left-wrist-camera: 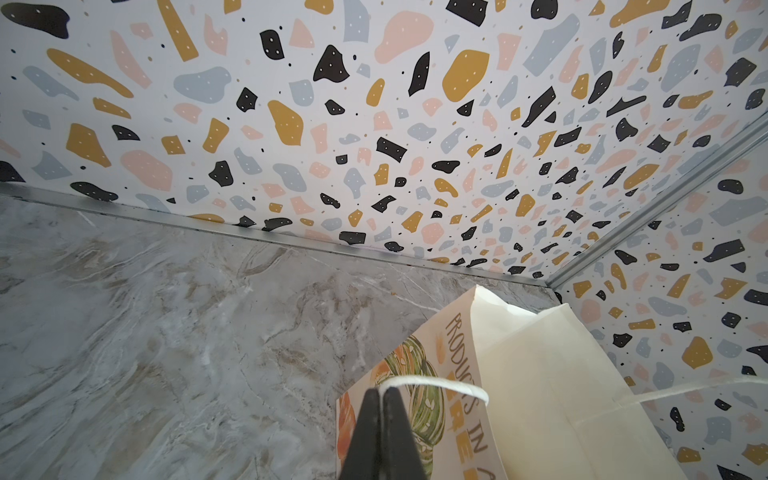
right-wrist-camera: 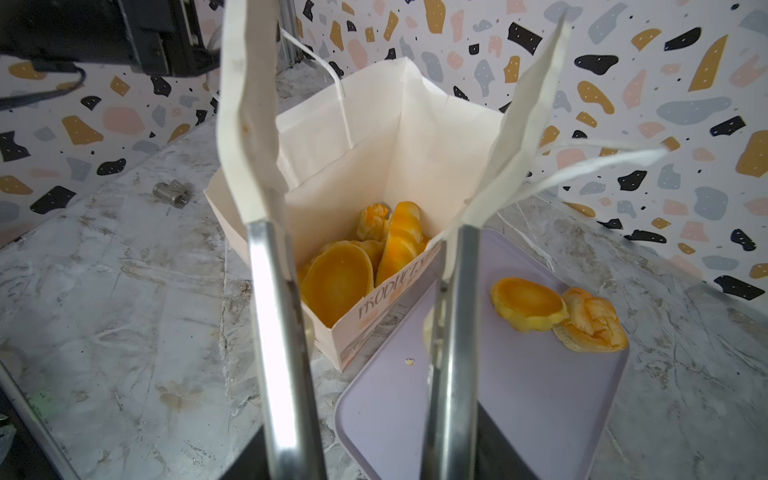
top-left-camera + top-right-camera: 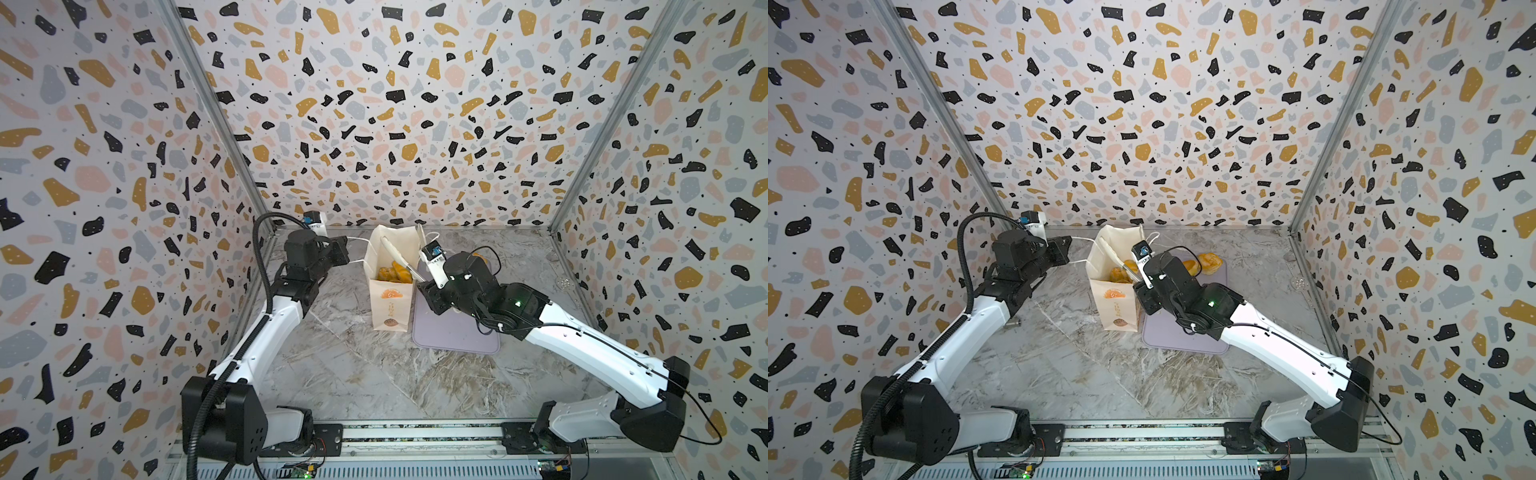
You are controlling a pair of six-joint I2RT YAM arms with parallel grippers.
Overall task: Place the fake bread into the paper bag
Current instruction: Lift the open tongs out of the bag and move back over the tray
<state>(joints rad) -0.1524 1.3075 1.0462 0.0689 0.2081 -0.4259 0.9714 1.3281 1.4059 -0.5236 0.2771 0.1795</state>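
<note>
The cream paper bag (image 3: 390, 307) stands upright and open at mid-table, its orange bread print facing front. Several golden fake breads (image 2: 336, 282) lie inside it. Beside the bag, a round bun (image 2: 528, 303) lying upside down and a flaky pastry (image 2: 594, 320) rest on the lilac tray (image 2: 498, 395). My left gripper (image 1: 381, 392) is shut on the bag's white string handle (image 1: 440, 382), pulling it leftward. My right gripper (image 2: 401, 25) hovers over the bag's mouth. Its long metal fingers with white tips (image 2: 249, 124) are spread apart with nothing between them.
The terrazzo-patterned walls close in the marble table at the back and on both sides. A small metal cylinder (image 2: 171, 193) lies on the table left of the bag. The right arm (image 3: 515, 307) reaches over the tray (image 3: 457, 336).
</note>
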